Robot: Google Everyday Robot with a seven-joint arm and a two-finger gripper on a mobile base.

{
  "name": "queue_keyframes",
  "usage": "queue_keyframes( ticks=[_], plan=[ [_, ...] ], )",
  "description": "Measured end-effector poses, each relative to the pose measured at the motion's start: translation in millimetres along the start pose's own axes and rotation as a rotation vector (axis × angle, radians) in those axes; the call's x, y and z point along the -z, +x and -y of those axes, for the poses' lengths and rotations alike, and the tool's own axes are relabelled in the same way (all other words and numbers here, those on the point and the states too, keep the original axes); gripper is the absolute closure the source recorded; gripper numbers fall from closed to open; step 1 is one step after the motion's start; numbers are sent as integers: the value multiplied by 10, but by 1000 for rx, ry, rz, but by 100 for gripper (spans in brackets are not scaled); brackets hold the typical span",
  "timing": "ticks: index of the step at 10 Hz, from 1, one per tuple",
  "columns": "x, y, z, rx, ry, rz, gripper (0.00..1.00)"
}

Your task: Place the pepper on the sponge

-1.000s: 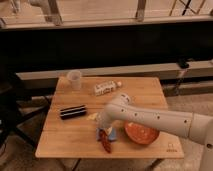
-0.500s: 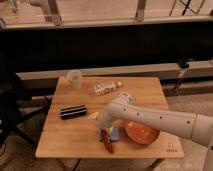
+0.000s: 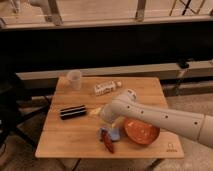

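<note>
The camera view, the only 1 here, looks down on a wooden table [image 3: 60, 142] with the robot's white arm [image 3: 165, 120] reaching in from the right and bending down near the table's middle. The gripper [image 3: 106, 128] hangs low at the end of that arm, just above the front part of the tabletop; the wrist hides it enough that I cannot tell whether it is open, closed or gripping anything. The pepper [image 3: 108, 144] lies directly below the gripper, dark red and elongated, slanting toward the front edge. The sponge [image 3: 116, 135] is a light blue patch touching the pepper's right side, and the pepper seems to overlap its left edge rather than lie squarely on it. Of the 2 containers, the orange-red bowl [image 3: 141, 131] sits just right of the sponge, partly under the arm, its inside showing plain orange-red. The pale cup [image 3: 74, 79] stands upright near the back left corner; its contents cannot be made out. A white bottle [image 3: 106, 88] lies on its side near the back edge, and a black bar [image 3: 73, 111] with a white stripe lies left of the arm.
</note>
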Motion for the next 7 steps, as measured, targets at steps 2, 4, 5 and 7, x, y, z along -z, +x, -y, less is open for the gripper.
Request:
queue_keyframes(
  ticks=[2, 4, 5, 7],
  plan=[
    [144, 80, 26, -6, 19, -18, 20],
    [359, 204, -7, -20, 40, -38, 20],
    [441, 259, -30, -25, 49, -47, 20],
    [530, 325, -39, -33, 67, -63, 20]
  ],
)
